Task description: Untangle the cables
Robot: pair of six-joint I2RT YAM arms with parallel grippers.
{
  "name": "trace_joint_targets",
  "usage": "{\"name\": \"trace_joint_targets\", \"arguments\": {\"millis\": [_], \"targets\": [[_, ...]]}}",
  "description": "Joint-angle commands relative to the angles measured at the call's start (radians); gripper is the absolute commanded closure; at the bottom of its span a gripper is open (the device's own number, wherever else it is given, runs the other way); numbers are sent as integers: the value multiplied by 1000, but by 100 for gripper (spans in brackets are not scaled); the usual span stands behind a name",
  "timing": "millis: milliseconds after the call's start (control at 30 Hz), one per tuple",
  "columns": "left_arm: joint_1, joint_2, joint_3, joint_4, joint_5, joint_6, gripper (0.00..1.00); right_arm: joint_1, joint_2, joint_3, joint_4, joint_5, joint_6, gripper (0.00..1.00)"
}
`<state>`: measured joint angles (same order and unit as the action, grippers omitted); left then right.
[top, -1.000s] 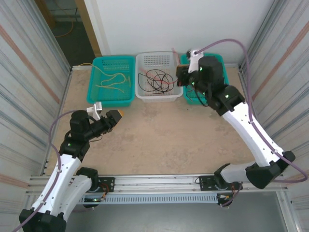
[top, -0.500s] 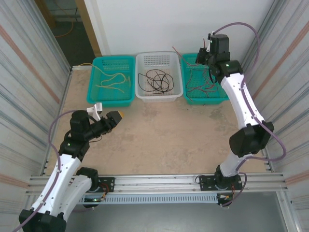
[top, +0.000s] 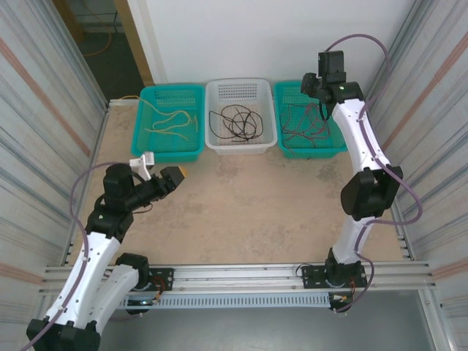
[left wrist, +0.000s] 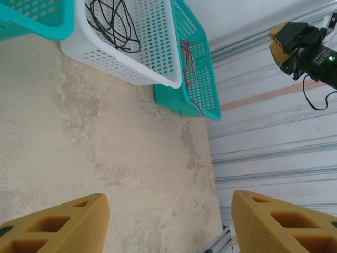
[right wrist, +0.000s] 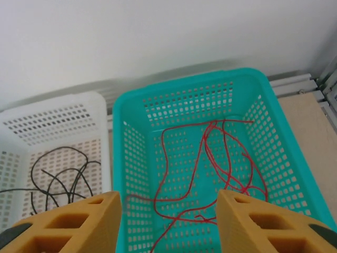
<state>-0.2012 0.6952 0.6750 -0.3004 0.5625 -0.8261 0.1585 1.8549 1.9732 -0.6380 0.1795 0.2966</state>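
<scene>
Red cables (right wrist: 210,168) lie loose on the floor of the right teal basket (right wrist: 118,158), also seen as red cables (top: 307,124) from above. My right gripper (right wrist: 168,211) hangs open above that basket with nothing between its yellow fingers; from above, the right gripper (top: 313,88) is over the basket's far edge. Black cables (top: 238,121) lie coiled in the white basket (top: 241,145). Tan cables (top: 172,121) rest in the left teal basket (top: 167,153). My left gripper (left wrist: 171,211) is open and empty over bare table; from above, the left gripper (top: 174,178) is at the front left.
The three baskets stand side by side along the back wall. Corrugated metal walls (top: 44,124) close in both sides. The sandy table top (top: 248,205) stretches between the baskets and the rail (top: 241,274) at the near edge.
My right arm swung back from the white basket to above the right teal basket and its jaws opened, letting a red cable fall in. The left arm barely moved.
</scene>
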Motion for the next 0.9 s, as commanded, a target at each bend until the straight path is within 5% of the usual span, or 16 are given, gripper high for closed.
{"name": "trace_joint_targets", "arguments": {"millis": [0,167,300,400,600,733,867], "targets": [[0,-14,92,-87,-60,122,34,11,-133,-69,37,-9,8,47],[2,18,212,-177,-254,281,30,37,-345,-332,193,-25,22,35],[2,32,199,-148,-553,344,19,76,-555,-603,385,21,22,24],[2,26,69,11,-732,414,1,78,-705,-833,545,-38,38,1],[11,63,-212,477,-995,728,1,66,-772,-1145,607,182,106,1],[95,229,-257,592,-927,875,1,58,-631,-1173,499,475,109,1],[168,420,-303,776,-865,837,1,40,-578,-1380,818,597,58,1]]}}
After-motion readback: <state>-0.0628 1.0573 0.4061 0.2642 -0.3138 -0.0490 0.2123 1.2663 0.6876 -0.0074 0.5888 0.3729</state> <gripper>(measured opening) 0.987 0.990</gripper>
